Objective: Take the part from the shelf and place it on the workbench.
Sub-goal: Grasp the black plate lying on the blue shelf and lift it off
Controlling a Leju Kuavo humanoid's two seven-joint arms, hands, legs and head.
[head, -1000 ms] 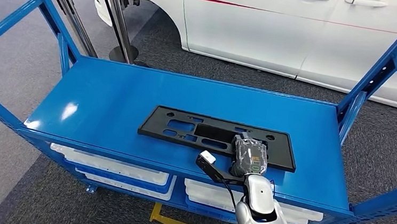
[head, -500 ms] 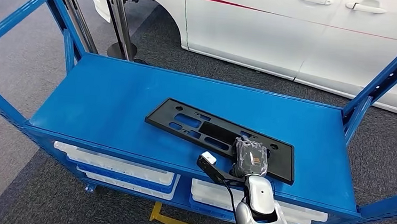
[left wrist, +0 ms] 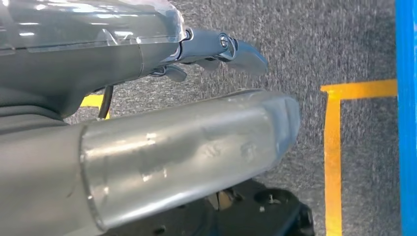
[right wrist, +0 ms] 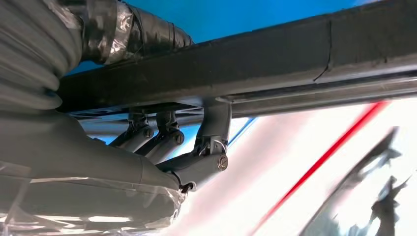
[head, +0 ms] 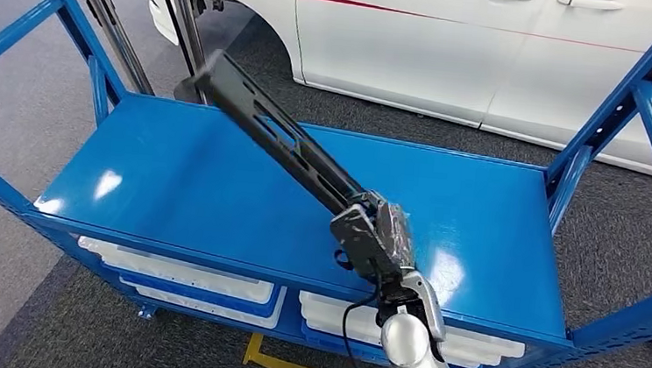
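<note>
Black plastic part (head: 273, 136), long and flat w/ cut-outs, is lifted off the blue shelf (head: 173, 181), tilted steeply, far end up toward the shelf's back-left corner. Right hand (head: 378, 234) is clamped on its near end; in the right wrist view the fingers (right wrist: 169, 140) curl under the part's edge (right wrist: 246, 69) and the thumb presses from the other side. Hand is wrapped in clear film, so finger detail is hard to read from the head view. Part's far tip is motion-blurred.

Left hand (left wrist: 147, 59) hangs over grey carpet w/ yellow floor tape (left wrist: 334, 147); its thumb blocks much of the picture, fingers mostly hidden, so can't tell if apart or closed.

White trays (head: 183, 274) sit on the lower shelf level, mostly hidden under the top deck; contents not visible. White car (head: 456, 45) w/ red stripe stands behind the shelf, cut off at the top edge. Dark metal post (head: 114, 35) at back left, partly behind the shelf frame.
</note>
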